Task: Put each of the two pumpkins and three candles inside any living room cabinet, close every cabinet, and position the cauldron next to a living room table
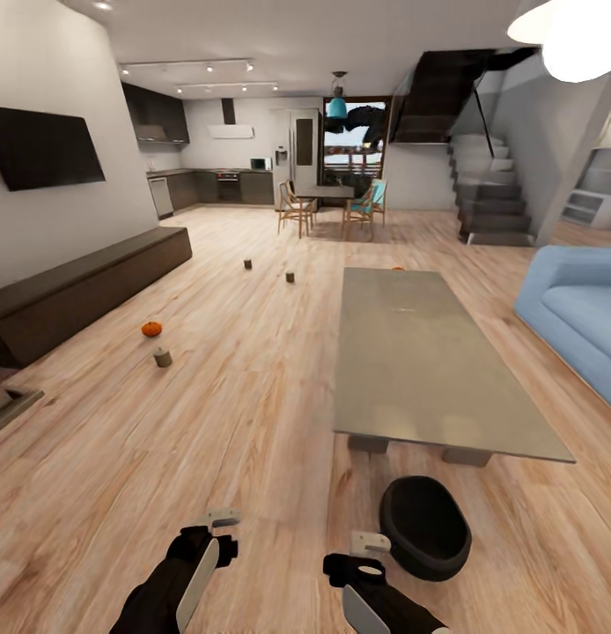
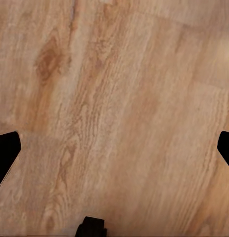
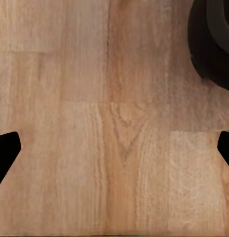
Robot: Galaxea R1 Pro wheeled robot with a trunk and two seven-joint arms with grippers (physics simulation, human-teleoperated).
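An orange pumpkin [image 1: 151, 328] sits on the wood floor near the long dark-brown cabinet [image 1: 85, 286] along the left wall. A stubby candle [image 1: 162, 357] stands just in front of it. Two more candles [image 1: 247, 263] [image 1: 290, 276] stand farther back on the floor. An orange sliver [image 1: 398, 268] peeks over the far edge of the grey low table [image 1: 420, 370]. The black cauldron [image 1: 424, 526] [image 3: 213, 39] rests on the floor at the table's near end. My left gripper [image 1: 222, 519] [image 2: 114, 148] and right gripper [image 1: 369, 543] [image 3: 114, 148] hang open over bare floor, holding nothing.
A blue sofa [image 1: 578, 313] stands to the right of the table. At the left edge a low base [image 1: 11, 403] juts into the floor. Dining chairs [image 1: 297, 207], the kitchen and a staircase [image 1: 490, 194] lie far back. Wide floor separates me from the cabinet.
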